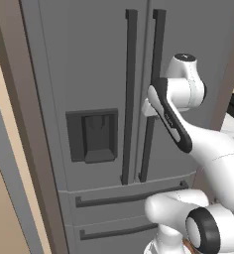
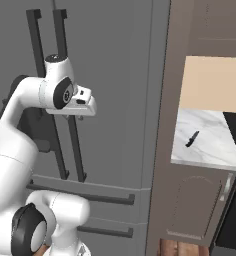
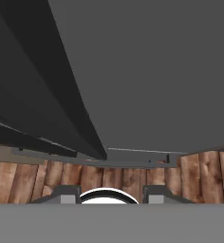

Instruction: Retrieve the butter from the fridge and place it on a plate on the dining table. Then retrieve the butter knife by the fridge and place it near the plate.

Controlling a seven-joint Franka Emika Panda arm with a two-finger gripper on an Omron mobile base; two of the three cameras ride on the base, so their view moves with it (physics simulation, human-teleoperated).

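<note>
Fingers: the gripper (image 2: 82, 116) sits right at the right door's handle (image 2: 70, 120); whether its jaws are spread or clamped, I cannot tell.
Fridge: the fridge (image 1: 89, 74) is fully closed, so the butter inside is hidden.
Risk: a poor hold on that handle could slip once the arm pulls, leaving the door shut.
Count: two vertical handles, two drawers, one dispenser (image 1: 92, 135).
Beyond: one butter knife (image 2: 191, 138) lies on the marble counter (image 2: 210, 145) beside the fridge.

The claw (image 2: 76, 116) hangs seemingly just beside the closed fridge's (image 1: 89, 69) right handle (image 1: 155, 64).
</note>
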